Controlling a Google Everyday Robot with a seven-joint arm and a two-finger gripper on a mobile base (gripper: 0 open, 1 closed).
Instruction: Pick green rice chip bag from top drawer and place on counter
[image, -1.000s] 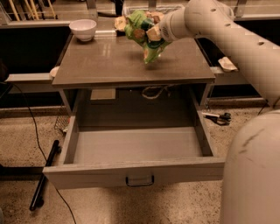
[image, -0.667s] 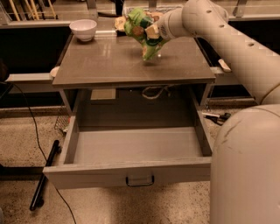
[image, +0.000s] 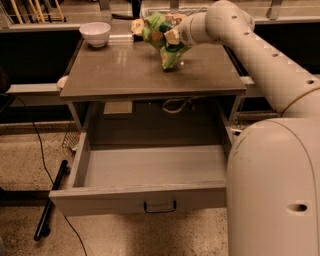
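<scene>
The gripper (image: 173, 40) is releasing the green rice chip bag (image: 156, 26) on the counter (image: 125, 75), rear right of centre; a bowl (image: 95, 33) sits at its rear-left corner; the top drawer (image: 150, 167) stands open below.

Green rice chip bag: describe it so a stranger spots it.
Find the counter above the top drawer. At its back, right of centre, the gripper is releasing the green rice chip bag: crinkly, bright green, unlike the white bowl at back left.

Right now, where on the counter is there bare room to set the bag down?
The counter is bare across its front and left-middle, forward of the white bowl at back left. It's crowded at back right, where the gripper is releasing the green rice chip bag.
</scene>
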